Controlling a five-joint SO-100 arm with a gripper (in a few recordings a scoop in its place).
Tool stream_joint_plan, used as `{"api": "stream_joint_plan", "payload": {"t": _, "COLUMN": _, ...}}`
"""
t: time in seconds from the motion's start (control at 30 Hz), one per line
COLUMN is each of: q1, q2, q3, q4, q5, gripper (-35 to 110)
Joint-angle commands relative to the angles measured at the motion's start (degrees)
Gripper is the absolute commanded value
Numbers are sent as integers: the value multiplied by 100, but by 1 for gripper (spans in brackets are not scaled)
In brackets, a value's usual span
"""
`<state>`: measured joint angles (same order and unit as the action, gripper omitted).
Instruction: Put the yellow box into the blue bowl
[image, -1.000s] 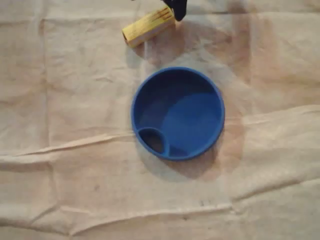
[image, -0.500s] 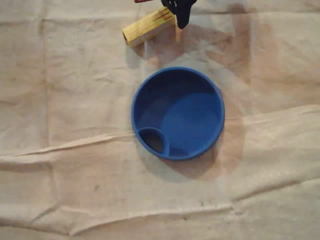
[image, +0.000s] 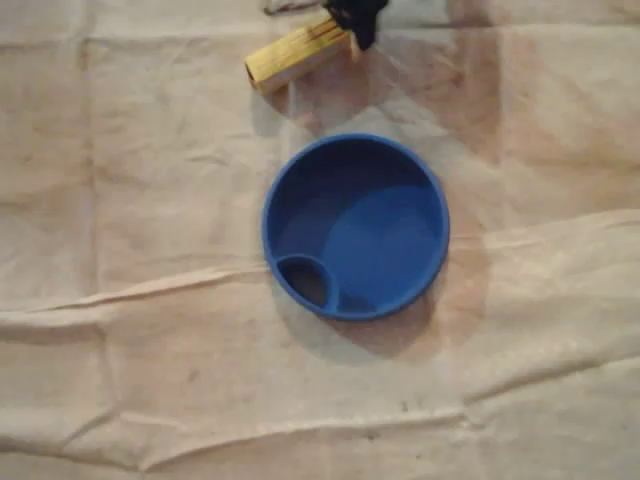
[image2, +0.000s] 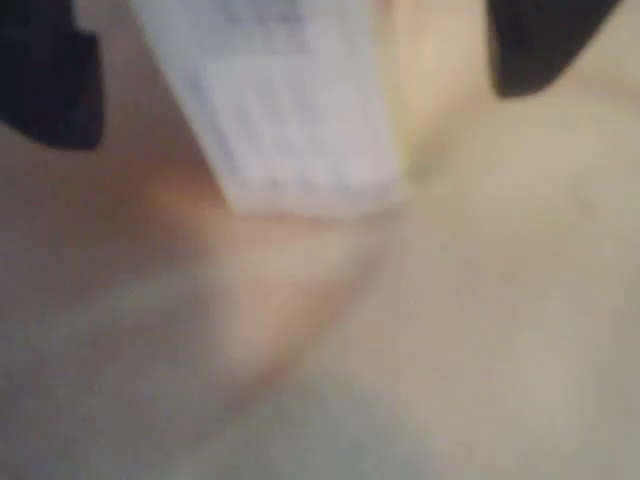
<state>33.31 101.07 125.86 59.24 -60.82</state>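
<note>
The yellow box lies on the cloth near the top edge of the overhead view, tilted, above and left of the blue bowl. The bowl holds no objects and has a small round pocket at its lower left. My dark gripper is at the box's right end. In the blurred wrist view the box's pale end sits between my two black fingers, with a gap on each side. The gripper is open around the box and does not touch it.
A wrinkled beige cloth covers the whole table, with raised folds across the lower half. The bowl's rim lies a short way below the box.
The gripper tip has shifted slightly towards the top edge of the overhead view. Box and bowl have not moved.
</note>
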Motion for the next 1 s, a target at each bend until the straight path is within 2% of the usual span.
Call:
{"api": "stream_joint_plan", "payload": {"t": 0.0, "q1": 97, "q2": 44, "q3": -167, "q4": -352, "q5": 26, "gripper": 21}}
{"api": "stream_joint_plan", "payload": {"t": 0.7, "q1": 70, "q2": 26, "q3": -70, "q4": -457, "q5": 35, "gripper": 21}}
{"api": "stream_joint_plan", "payload": {"t": 0.97, "q1": 44, "q2": 18, "q3": -62, "q4": -448, "q5": 35, "gripper": 12}}
